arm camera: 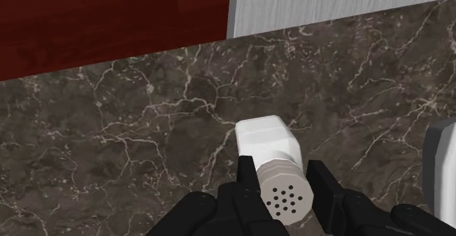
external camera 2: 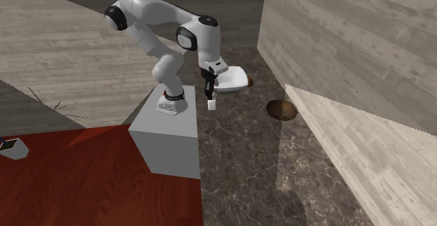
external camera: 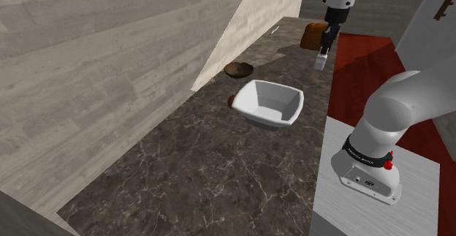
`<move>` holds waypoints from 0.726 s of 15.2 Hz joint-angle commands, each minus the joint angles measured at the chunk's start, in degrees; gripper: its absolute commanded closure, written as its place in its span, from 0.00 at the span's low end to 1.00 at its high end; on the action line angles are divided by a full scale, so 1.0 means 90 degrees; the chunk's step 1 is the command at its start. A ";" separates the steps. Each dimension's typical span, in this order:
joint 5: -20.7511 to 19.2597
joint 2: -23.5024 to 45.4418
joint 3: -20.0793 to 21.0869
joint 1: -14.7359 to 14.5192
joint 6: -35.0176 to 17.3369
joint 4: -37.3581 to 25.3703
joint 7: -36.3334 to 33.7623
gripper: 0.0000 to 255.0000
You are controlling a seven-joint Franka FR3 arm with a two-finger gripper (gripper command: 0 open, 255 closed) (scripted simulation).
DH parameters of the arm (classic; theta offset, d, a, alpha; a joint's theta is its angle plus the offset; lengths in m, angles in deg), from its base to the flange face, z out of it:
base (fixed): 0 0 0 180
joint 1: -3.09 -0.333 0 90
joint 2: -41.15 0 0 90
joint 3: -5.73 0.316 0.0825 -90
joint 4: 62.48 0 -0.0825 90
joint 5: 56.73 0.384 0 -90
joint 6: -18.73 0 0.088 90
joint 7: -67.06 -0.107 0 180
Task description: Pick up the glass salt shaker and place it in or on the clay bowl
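Where the dark marbled table runs along the pale plank wall, the clay bowl sits upright close to the foot of that wall. It is a small brown dish, and its hollow shows its own dark inner surface. Nearer the stand is a larger white bowl with a squarish rim, also upright, its bare white walls and floor showing inside. The two bowls are near each other but apart. A small reddish-brown thing, too small to name, lies just beside the white bowl's outer wall on the side toward the plank wall.

The end effector points down over the table, near the edge that borders the red-brown floor. It is clenched on the salt shaker. In the wrist view the two black fingers press against opposite sides of the shaker's upper part, set only as far apart as the shaker is wide. The shaker has a plain white, blocky body and a beige round cap dotted with holes. The cap faces up toward the hand, and the body hangs below the fingertips toward the marbled surface. Whether its base touches the table or is just clear of it cannot be told.

The shaker is across the table's width from the clay bowl, well apart from it. It is closer to the white bowl, whose rim shows near the shaker in the wrist view.
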 commanded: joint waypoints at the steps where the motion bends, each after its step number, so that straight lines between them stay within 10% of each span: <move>1: 0.0178 0.0342 0.0097 -0.0189 -0.0068 -0.0252 -0.0157 1.00; 11: 0.1062 0.2348 0.0457 -0.0993 -0.0234 -0.1988 -0.0733 1.00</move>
